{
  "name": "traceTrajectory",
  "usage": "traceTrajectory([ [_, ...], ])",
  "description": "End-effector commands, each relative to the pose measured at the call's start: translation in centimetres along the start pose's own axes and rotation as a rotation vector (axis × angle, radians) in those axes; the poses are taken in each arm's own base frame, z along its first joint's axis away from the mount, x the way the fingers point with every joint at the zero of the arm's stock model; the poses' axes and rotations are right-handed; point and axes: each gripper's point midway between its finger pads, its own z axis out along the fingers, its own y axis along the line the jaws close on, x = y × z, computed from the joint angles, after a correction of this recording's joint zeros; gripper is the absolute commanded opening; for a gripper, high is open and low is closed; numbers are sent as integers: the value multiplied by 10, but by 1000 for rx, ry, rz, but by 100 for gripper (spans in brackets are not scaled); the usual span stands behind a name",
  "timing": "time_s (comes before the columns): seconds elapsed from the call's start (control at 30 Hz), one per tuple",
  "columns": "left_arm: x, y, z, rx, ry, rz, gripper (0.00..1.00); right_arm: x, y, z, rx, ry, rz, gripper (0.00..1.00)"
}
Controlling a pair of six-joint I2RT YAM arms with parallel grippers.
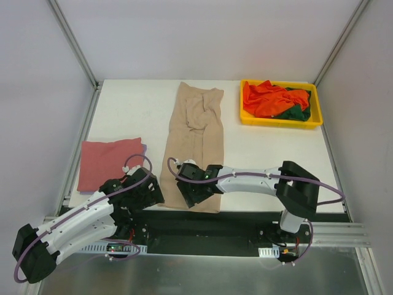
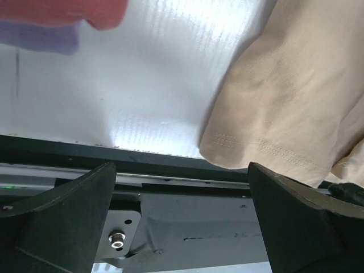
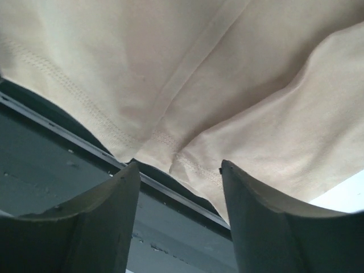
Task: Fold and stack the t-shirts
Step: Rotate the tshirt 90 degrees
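Desk: White walls, metal frame, white table point(image 1: 129, 110). What lies on it?

Photographer: Down the middle runs the tan t-shirt point(image 1: 196, 135), a long folded strip from the far side to the near edge, where its stitched hem hangs over the lip. Near left sits the dusty red shirt point(image 1: 107, 161), folded flat on a lilac shirt point(image 2: 45, 38) that peeks out at its right edge.

Desk: And the far right corner?

Photographer: A yellow tray point(image 1: 281, 123) holds the orange shirt point(image 1: 267, 98), crumpled, with the green shirt point(image 1: 298, 114) showing beside it at the tray's near right.

Desk: Where are the arms?

Photographer: Both reach to the near edge. The left gripper point(image 2: 181, 170) hangs between the red shirt and the tan one, jaws spread wide, nothing between them, bare table and the tan hem corner ahead. The right gripper point(image 3: 179, 168) is over the tan shirt's near hem, jaws also parted, the cloth just past its fingertips and not pinched
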Motion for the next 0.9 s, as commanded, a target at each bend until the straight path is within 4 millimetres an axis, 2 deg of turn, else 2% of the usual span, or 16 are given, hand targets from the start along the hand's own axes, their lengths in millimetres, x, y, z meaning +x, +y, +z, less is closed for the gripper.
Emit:
traceTrajectory([
  [0.0, -8, 15, -10, -55, -60, 1, 99, -8, 1, 1, 45, -13, 40, 54],
  [0.17, -9, 13, -11, -44, -66, 2, 99, -3, -11, 8, 123, 9, 55, 39],
  [0.3, -12, 11, -14, -38, -76, 7, 99, 1, -12, 13, 133, 26, 63, 34],
  [0.37, -14, 10, -14, -37, -85, 5, 99, 2, -13, 15, 138, 27, 71, 21],
  [0.43, -14, 10, -14, -31, -88, 4, 99, 1, -11, 14, 133, 20, 77, 4],
  [0.47, -14, 10, -14, -30, -87, 3, 99, 1, -11, 12, 131, 20, 77, 2],
  [0.67, -12, 8, -13, -22, -75, 7, 99, -2, -7, -16, 95, -31, 65, 1],
  [0.87, -9, 5, -9, -10, -60, 11, 99, 4, 1, -40, 41, -31, 9, 0],
])
